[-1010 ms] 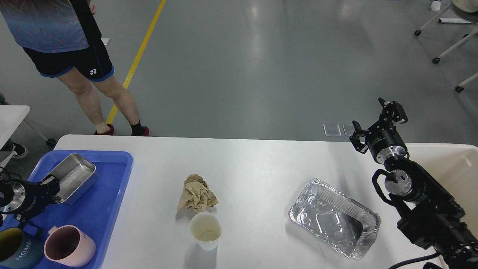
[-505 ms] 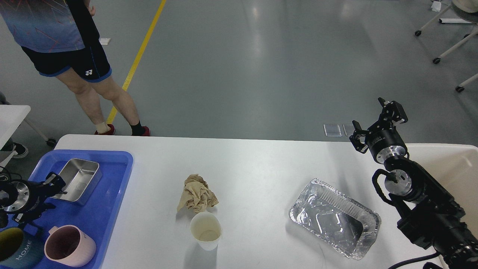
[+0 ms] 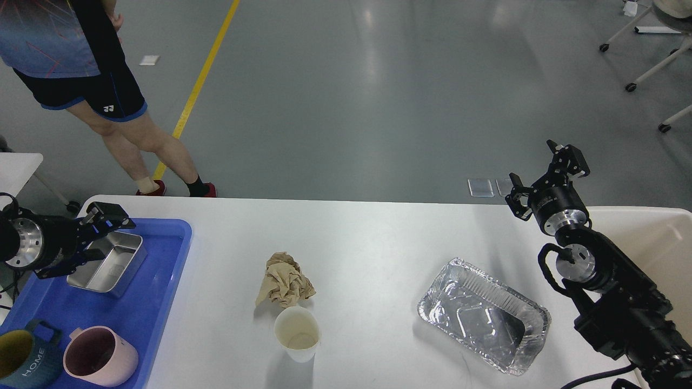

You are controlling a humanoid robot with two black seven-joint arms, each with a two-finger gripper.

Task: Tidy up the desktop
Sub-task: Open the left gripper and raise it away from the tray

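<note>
The white desktop [image 3: 367, 237] holds a crumpled brown paper wad [image 3: 285, 281], a white paper cup [image 3: 296, 332] just in front of it, and an empty foil tray [image 3: 484, 323] to the right. My left gripper [image 3: 102, 232] is open and empty, raised over the far edge of the blue tub [image 3: 157, 302], just above a steel box [image 3: 111, 262] lying flat in the tub. My right gripper [image 3: 543, 170] is open and empty, held high over the desktop's far right edge, well behind the foil tray.
The blue tub also holds a pink mug [image 3: 100, 356] and a dark mug marked HOME [image 3: 27, 364]. A beige bin [image 3: 649, 243] stands at the right, partly behind my right arm. A person [image 3: 81, 65] stands beyond the far left corner.
My left gripper let go of the steel box, which now lies flat in the tub, then rose and moved toward the far edge. The person stayed in about the same place. My right arm has not moved.
</note>
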